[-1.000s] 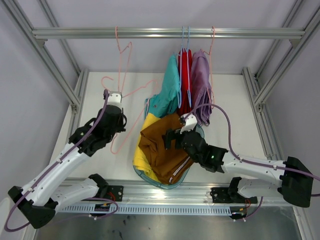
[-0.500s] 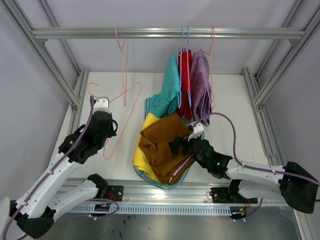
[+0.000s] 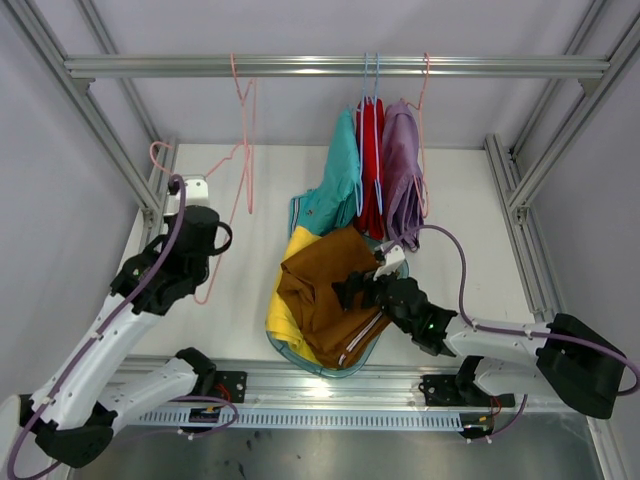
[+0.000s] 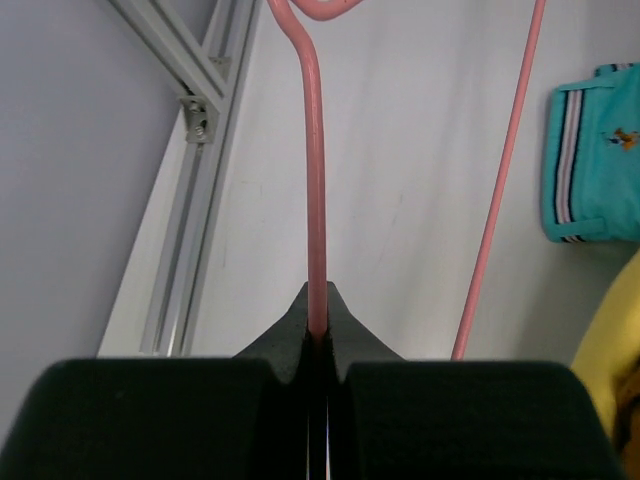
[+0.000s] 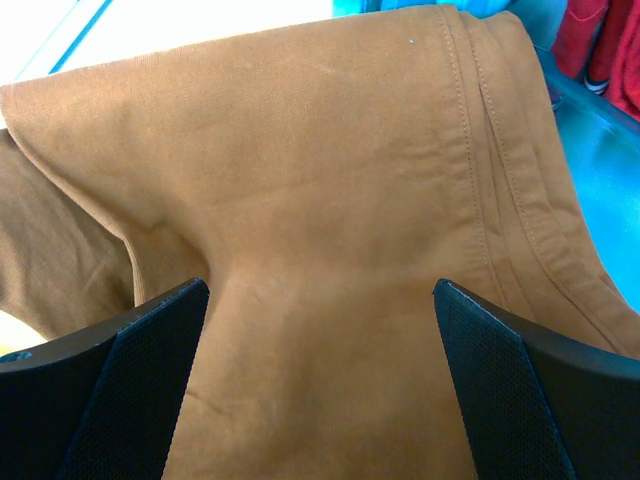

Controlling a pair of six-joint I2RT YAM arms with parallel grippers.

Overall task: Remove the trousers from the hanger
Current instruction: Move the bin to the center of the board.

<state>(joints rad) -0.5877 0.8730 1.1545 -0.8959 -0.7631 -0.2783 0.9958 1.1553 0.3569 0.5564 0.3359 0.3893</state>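
My left gripper is shut on the wire of a bare pink hanger, held well above the left of the table. In the left wrist view the wire runs straight out from between the closed jaws. The teal trousers, red trousers and lilac trousers hang from hangers on the top rail. The brown trousers lie on the yellow trousers in a teal basket. My right gripper is open just above the brown cloth, nothing between its fingers.
A second bare pink hanger hangs from the rail at the left. Aluminium frame posts stand along both table sides. The edge of the teal trousers shows at the right of the left wrist view.
My left arm has carried the pink hanger leftwards and back, away from the basket. The right gripper has stayed open over the brown trousers, shifting only slightly.
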